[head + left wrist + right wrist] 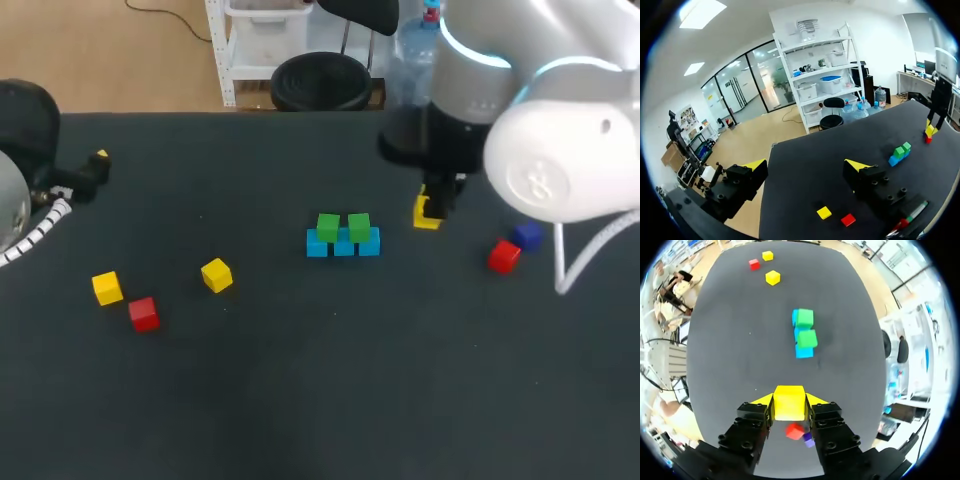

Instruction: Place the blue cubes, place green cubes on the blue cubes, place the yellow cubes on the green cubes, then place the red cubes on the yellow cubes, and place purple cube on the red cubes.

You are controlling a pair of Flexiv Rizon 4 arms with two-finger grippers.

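Note:
Three blue cubes [343,244] lie in a row at mid-table, with two green cubes [328,226] on top of them. Just right of the row, my right gripper [432,207] hangs above the table, shut on a yellow cube [426,216]. In the right wrist view that yellow cube [789,407] fills the gap between the fingers [756,412], and the blue and green stack [804,337] lies ahead. A red cube [504,256] and a purple cube [527,236] sit at the right. My left gripper [807,167] stands open and empty at the far left edge.
Two more yellow cubes [107,288] [216,275] and a second red cube [144,314] lie loose on the left half of the table. In the right wrist view the right-hand red cube [795,431] and the purple cube [809,439] show under the gripper.

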